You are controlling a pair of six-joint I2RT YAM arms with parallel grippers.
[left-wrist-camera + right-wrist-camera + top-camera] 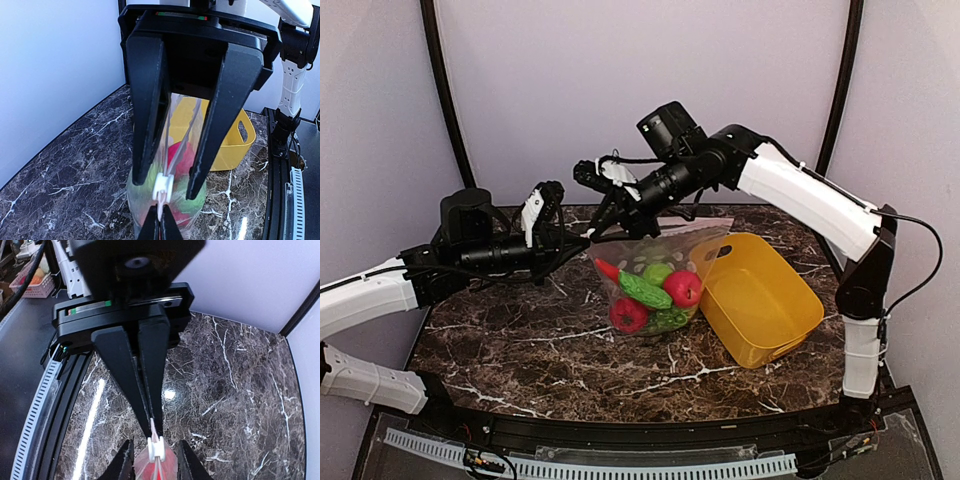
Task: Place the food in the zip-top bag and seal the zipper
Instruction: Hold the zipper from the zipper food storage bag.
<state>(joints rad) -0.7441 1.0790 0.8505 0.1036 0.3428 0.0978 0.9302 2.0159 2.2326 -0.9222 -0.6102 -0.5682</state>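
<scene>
two arms; one zip-top bag; one yellow tub; two red fruits

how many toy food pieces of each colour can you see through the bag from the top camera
red pieces: 3
green pieces: 3
total: 6 visible through the zip-top bag; others may be hidden behind them

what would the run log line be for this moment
stage: sealing | food: in zip-top bag | left claw: shut on bag edge | right claw: open, straddling zipper slider
</scene>
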